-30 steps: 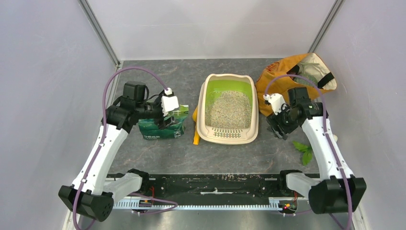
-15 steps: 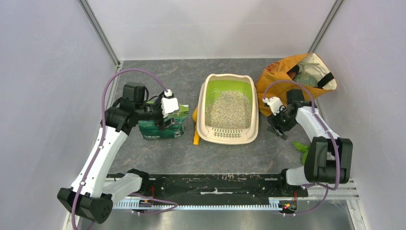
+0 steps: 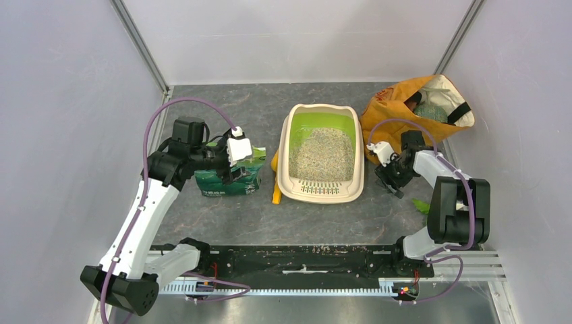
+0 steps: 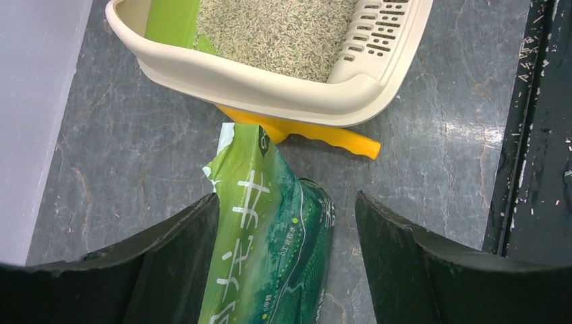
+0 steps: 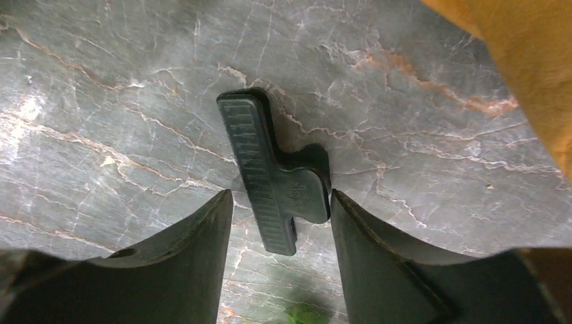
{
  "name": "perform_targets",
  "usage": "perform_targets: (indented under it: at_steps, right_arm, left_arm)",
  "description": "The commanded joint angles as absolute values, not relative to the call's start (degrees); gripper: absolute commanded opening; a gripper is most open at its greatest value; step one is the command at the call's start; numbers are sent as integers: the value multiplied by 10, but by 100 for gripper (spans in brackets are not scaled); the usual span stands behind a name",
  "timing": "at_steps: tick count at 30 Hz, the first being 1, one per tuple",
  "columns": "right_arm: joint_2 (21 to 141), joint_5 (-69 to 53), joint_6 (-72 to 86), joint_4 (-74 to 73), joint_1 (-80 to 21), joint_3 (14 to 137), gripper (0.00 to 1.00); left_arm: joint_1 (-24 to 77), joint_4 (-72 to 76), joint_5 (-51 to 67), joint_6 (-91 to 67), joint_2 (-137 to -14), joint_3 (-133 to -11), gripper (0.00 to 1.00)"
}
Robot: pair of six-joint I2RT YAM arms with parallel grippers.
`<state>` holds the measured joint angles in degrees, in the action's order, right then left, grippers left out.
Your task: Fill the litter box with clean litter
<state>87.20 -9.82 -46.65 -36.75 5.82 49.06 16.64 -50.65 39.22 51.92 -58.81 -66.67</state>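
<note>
Straddling the green printed bag (image 4: pixel 270 256), the left fingers (image 4: pixel 175 263) stood wide apart. The bag's side ran along one finger with a clear gap to the other, so nothing was clamped. The right fingers (image 5: pixel 182 263) hung low over the worktop (image 5: pixel 101 101), narrowly parted around a black clip (image 5: pixel 260 155). One finger met the clip's tab and the other stood just beside its ribbed bar; the clip lay flat on the grey, veined surface.

The litter box (image 3: pixel 361 177) sat mid-worktop between the arms, grate end near, with clean litter (image 3: pixel 322 152) covering most of its green floor. A yellow-orange handle (image 4: pixel 330 138) poked from under its left rim, close to the bag's top. An orange fabric bag (image 3: pixel 394 108) slumped in the far right corner, just beyond the right fingers. Pale walls (image 3: pixel 67 101) closed the left, far and right sides. Bare worktop lay on the box's near side, up to the black rail (image 3: pixel 303 260).
</note>
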Motion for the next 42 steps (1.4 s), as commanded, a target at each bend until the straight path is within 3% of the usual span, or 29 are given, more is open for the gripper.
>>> perform_targets:
  at_steps: [1,11,17,26,33,42]
  right_arm:
    - [873,-133,-493,-361,75,486,60]
    - [837,-160,-509,-407,95,509,34]
    - [770,-191,-516,-479,95,532,0]
    - [675,-242,-530,-589,99,588,0]
    - [639,-434,-469,-733,86,826,0]
    - [663,-465,-304,-598,-129,893,0]
  left_arm:
    - [170,-503,394,532,-583,-678,80]
    - [170,-494,390,535,-580,-674,80]
    - [171,-490,394,534,-574,-673,80]
    - [171,-459,412,488,-571,-688,82]
    - [173,-440,520,403,-601,-757,87]
    - [219,-360,548,294,-642,-768,83]
